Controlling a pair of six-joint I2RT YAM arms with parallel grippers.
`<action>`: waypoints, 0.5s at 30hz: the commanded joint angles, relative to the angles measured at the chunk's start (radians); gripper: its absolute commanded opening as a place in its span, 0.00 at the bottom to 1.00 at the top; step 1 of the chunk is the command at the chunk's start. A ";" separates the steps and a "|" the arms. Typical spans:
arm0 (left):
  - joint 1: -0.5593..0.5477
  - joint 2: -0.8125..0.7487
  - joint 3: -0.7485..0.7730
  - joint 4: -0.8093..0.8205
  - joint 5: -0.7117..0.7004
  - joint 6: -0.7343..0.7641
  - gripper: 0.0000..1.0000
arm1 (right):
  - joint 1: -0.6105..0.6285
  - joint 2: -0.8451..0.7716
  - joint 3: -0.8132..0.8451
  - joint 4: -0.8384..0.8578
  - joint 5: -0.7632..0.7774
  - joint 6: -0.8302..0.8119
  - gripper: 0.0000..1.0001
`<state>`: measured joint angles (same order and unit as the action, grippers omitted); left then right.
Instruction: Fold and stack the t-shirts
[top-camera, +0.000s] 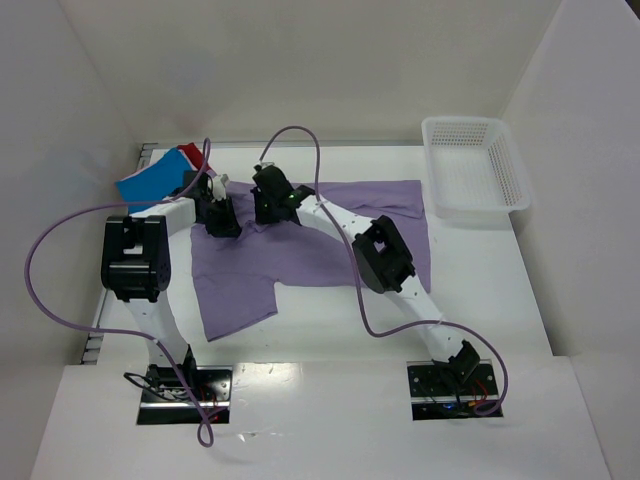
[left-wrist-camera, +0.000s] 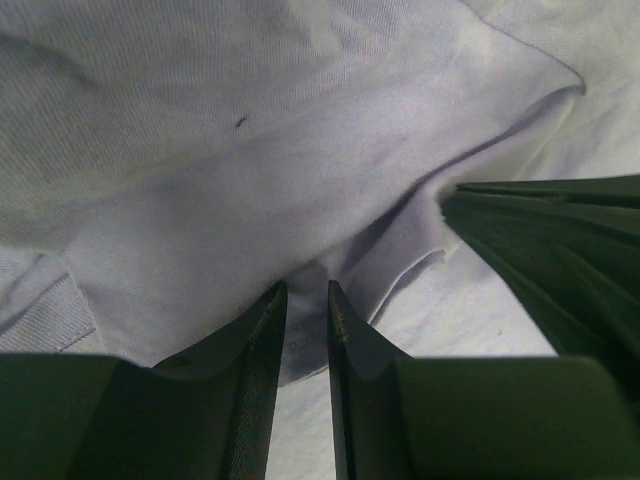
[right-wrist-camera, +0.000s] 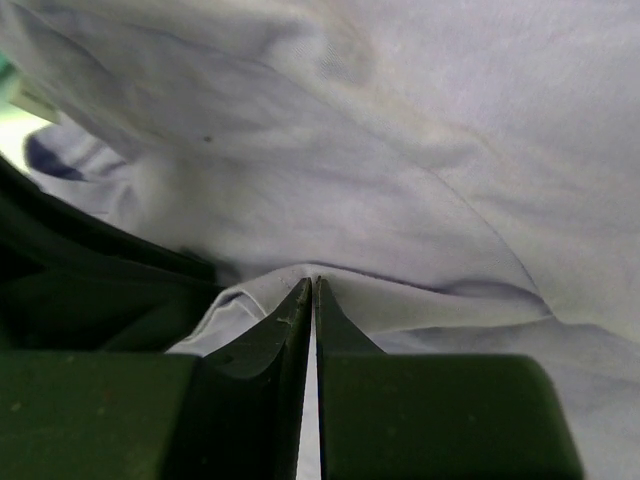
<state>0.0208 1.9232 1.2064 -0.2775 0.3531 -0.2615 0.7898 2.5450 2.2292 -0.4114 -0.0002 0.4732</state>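
Both arms reach to the far left part of the purple t-shirt (top-camera: 310, 255), which lies spread on the worktop (top-camera: 330, 330). The left end effector (top-camera: 222, 218) has its 2 fingers drawn down to a narrow slot. A fold of purple cloth runs into that slot, but the fingers are not yet pinching it. The right end effector (top-camera: 272, 203) sits just right of the left one, close enough that its dark body shows in the left wrist view. Its fingers are pressed almost together on a raised ridge of the same cloth. From both end effectors, nearly all of the shirt trails away to the right and back toward the arm bases. Its long axis runs roughly left to right, with 1 lobe hanging nearer the bases below the left end effector. The 2 end effectors are on 1 end of the shirt rather than spaced along an edge. My reading is that any fold from here has to carry that end rightward over the body. A blue t-shirt (top-camera: 145, 185) and a red t-shirt (top-camera: 190, 153) lie folded just left of and beyond the left end effector, so the left arm is nearer to them. The basket (top-camera: 480, 213) sits well to the right of the right end effector.
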 joint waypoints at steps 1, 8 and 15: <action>-0.004 0.001 -0.004 -0.005 0.001 0.013 0.33 | 0.009 0.035 0.046 0.006 -0.009 -0.016 0.09; -0.004 -0.102 0.021 0.018 0.079 0.013 0.42 | 0.009 0.044 0.046 0.006 -0.009 -0.016 0.09; -0.004 -0.162 0.065 -0.003 0.124 0.013 0.43 | 0.009 0.054 0.056 0.006 -0.009 -0.016 0.09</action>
<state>0.0208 1.8248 1.2224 -0.2848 0.4168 -0.2619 0.7898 2.5813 2.2383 -0.4095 -0.0090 0.4732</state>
